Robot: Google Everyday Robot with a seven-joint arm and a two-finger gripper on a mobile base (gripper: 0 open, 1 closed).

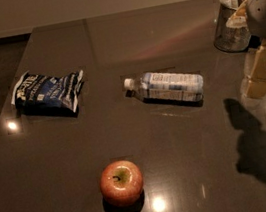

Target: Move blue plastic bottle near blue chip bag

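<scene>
The blue plastic bottle lies on its side in the middle of the dark table, with its white cap pointing left. The blue chip bag lies flat and wrinkled at the left, well apart from the bottle. My gripper hangs above the table at the right edge of the view, to the right of the bottle's base and not touching it. It holds nothing that I can see.
A red-yellow apple stands in front, between the bag and the bottle. A clear glass jar with white paper stands at the back right, behind my gripper. The table's left edge runs diagonally beside the bag.
</scene>
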